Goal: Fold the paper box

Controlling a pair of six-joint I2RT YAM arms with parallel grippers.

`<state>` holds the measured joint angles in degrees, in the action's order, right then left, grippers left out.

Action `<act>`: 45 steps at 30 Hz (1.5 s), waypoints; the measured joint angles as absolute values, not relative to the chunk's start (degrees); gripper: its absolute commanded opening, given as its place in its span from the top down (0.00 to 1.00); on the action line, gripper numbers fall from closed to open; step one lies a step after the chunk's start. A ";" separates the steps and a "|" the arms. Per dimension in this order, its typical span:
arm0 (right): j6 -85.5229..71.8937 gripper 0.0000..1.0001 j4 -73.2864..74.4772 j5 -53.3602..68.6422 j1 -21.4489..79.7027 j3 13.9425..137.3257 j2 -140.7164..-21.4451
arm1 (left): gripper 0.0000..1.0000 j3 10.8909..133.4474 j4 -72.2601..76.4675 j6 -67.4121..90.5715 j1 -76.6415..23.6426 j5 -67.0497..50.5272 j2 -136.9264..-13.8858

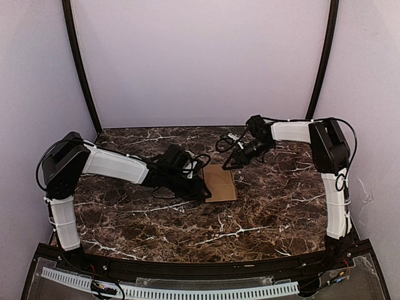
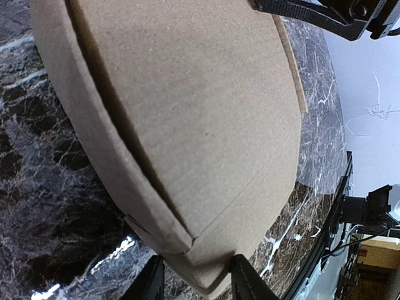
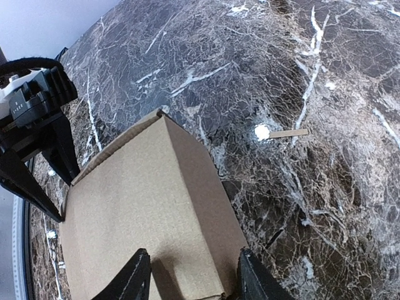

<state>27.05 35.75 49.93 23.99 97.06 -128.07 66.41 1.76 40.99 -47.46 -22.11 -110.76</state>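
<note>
The paper box point(image 1: 220, 182) is lying on the marble table point(image 1: 281, 206), sitting between the two pincers, which are facing each other across it.

The left pincer point(image 2: 199, 284) is reaching in low, and one corner of the box is sitting right between its fingers point(image 2: 152, 282). From there the brown cardboard is spreading away ahead of the fingertips, filling most of that wrist view, with a long narrow flap edge running along one side. The fingers are standing apart with the corner in the gap (whether they are actually squeezing it I cannot tell). At the end of the box farthest from this pincer, the black tips of the right pincer point(image 1: 230, 164) are showing just at the cardboard's edge.

The right pincer is tilting down over that opposite end. A raised fold line of the box is running away from between its fingers, so one finger is sitting over the broad top face and the other beside the sloping side face. Its jaws are standing apart too, and I cannot tell whether they are pressing on the cardboard. Ahead of this pincer and off to one side, well apart from the box, a small tan strip point(image 3: 290, 132) is lying on the marble.
</note>
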 measured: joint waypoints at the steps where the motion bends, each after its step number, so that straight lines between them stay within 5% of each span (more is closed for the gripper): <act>1: 27.00 0.53 35.75 49.95 23.94 97.06 -128.07 | 0.63 66.46 2.04 41.19 -47.46 -22.24 -110.91; 15: 26.61 0.54 34.54 50.26 23.57 97.06 -128.49 | 0.72 68.51 3.95 43.62 -47.46 -24.97 -113.89; 34: 26.04 0.54 35.18 51.42 23.53 97.10 -128.92 | 0.72 74.63 -11.05 37.30 -47.68 -13.85 -113.23; 45: 26.06 0.54 36.36 52.58 23.51 97.78 -129.82 | 0.62 75.64 -14.46 34.87 -47.68 -8.47 -112.68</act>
